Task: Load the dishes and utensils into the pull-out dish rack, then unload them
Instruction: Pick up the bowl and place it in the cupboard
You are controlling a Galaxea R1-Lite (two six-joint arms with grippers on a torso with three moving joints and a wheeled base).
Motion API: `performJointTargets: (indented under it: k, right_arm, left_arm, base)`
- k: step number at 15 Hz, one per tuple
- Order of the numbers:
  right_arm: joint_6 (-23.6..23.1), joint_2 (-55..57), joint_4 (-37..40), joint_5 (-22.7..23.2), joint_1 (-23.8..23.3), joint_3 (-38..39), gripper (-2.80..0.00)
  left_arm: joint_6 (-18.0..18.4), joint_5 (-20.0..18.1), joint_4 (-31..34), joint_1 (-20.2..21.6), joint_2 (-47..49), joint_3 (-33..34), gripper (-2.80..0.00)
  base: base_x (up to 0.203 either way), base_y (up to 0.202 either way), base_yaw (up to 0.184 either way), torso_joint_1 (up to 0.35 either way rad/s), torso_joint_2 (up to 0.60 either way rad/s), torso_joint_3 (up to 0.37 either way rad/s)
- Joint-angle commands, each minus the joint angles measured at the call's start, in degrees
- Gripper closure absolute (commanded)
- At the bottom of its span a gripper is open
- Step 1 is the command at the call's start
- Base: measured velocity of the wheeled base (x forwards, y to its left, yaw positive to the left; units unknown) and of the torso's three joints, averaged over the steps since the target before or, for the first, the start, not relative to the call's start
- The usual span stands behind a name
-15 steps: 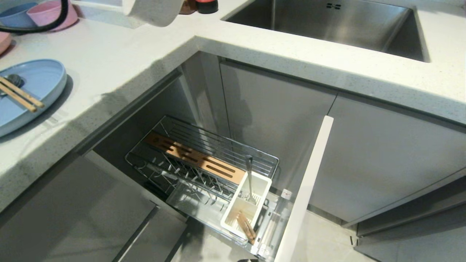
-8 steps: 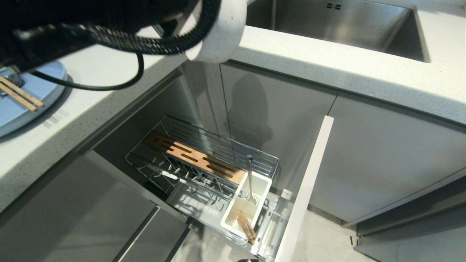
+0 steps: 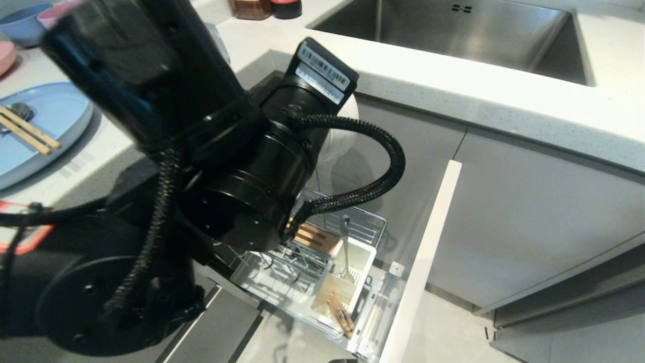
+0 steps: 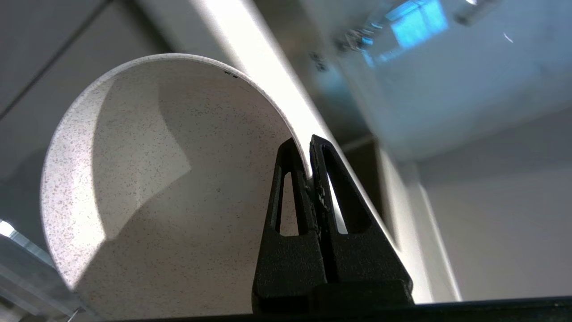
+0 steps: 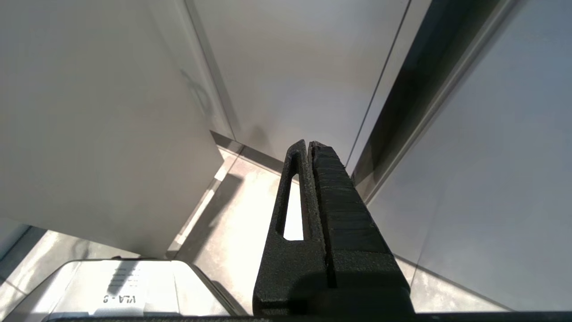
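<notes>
My left gripper (image 4: 308, 152) is shut on the rim of the cream-white speckled bowl (image 4: 156, 179), which it holds on edge. In the head view the left arm (image 3: 211, 151) hangs over the pull-out dish rack (image 3: 365, 222), and only a sliver of the bowl (image 3: 345, 133) shows behind the wrist. The white caddy (image 3: 360, 257) holds a silver spoon (image 3: 345, 239) and wooden chopsticks (image 3: 340, 312). The light-blue plate (image 3: 55, 113) lies on the counter at the left with another pair of chopsticks (image 3: 27, 132) across it. My right gripper (image 5: 308, 145) is shut and empty, low by the cabinet fronts.
The rack's pale front panel (image 3: 426, 257) stands out into the floor space. A steel sink (image 3: 453, 30) is set in the counter at the back. Small pink and blue bowls (image 3: 22, 22) sit at the far left. Grey cabinet doors (image 3: 529, 212) close the right.
The left arm has swung down from above the counter with the bowl. It now fills the left of the head view and covers most of the rack.
</notes>
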State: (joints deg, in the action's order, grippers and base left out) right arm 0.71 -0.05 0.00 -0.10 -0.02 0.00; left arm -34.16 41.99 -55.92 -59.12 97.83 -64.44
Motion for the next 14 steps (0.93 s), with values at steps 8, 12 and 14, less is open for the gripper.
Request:
performJointTargets:
  k: [8,12,14]
  right_arm:
    - [0.0,0.05,0.0,0.01,0.02,0.03,0.0]
    - [0.0,0.05,0.0,0.01,0.02,0.09,0.0]
    - [0.0,0.05,0.0,0.01,0.02,0.06,0.0]
  left_arm:
    - [-19.44,-3.02,-0.5,11.74,9.16,0.03,0.0]
    - [-24.62,-3.14,-8.93,13.96,12.47,0.72,0.0]
    - [-24.96,-2.61,-13.06,14.36,14.25,1.69,0.0]
  base:
    - [0.0,0.0,0.0,0.0,0.0,0.0]
    - [0.0,0.0,0.0,0.0,0.0,0.0]
    - [0.0,0.0,0.0,0.0,0.0,0.0]
